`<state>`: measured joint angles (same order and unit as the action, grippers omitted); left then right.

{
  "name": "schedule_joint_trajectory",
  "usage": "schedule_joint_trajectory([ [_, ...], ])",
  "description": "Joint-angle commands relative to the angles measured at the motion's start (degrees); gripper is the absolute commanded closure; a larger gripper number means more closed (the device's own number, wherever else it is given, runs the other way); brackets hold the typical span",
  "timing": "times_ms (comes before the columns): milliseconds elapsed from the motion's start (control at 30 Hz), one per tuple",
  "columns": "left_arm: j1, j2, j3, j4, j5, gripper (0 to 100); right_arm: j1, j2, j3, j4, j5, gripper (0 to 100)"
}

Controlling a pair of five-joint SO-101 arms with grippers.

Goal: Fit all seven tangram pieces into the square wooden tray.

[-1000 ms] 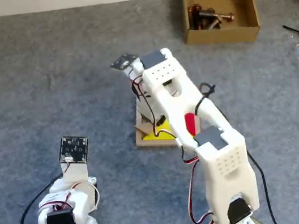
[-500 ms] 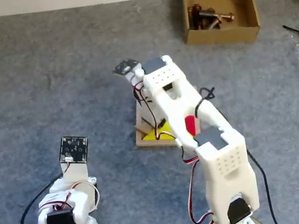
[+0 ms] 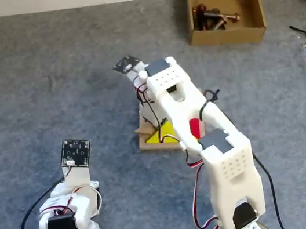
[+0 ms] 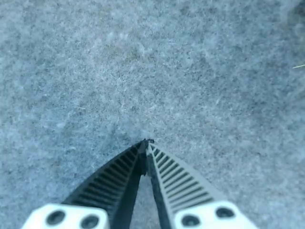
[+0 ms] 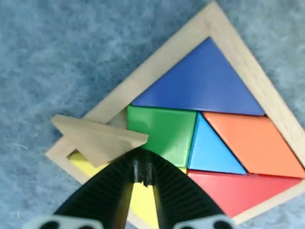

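- The square wooden tray lay on the grey felt table cover near the middle of the high view. The right arm stretched over it from 5 o'clock.
- Six pieces lay flat in the tray's recess. A large dark blue triangle sat along one side of the frame, and a green square touched its long edge.
- A small light blue triangle sat between the green square and an orange parallelogram. A red triangle touched both of those on the side away from the dark blue one.
- A yellow triangle was partly hidden under the gripper.
- The seventh piece, a plain light-wood triangle, was not seated. It lay tilted across a corner of the frame, on the tray's 8-to-9 o'clock side in the high view. It covered part of the yellow triangle, and one tip reached the green square.
- The right gripper had its fingers pressed together, holding nothing. Its tips were over the yellow triangle, just beside the light-wood triangle's edge; whether they touched it could not be told.
- The left arm stood at 7 o'clock from the tray, well apart. The left gripper had its fingers closed together over bare felt, holding nothing.
- An open cardboard box with copper-coloured metal parts in it stood at 1 o'clock from the tray, well apart.
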<state>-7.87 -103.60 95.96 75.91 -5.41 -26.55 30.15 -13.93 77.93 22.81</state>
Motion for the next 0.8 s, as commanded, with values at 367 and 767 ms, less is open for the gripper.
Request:
schedule_joint_trajectory([
  [367,1.27,-0.31,1.19,0.09,0.18,99,1.89,-1.36,-0.84,-2.86,2.9,99.4],
  [767,1.27,-0.31,1.19,0.09,0.18,99,1.71,-1.71,-7.87,-0.13,2.64,99.4],
])
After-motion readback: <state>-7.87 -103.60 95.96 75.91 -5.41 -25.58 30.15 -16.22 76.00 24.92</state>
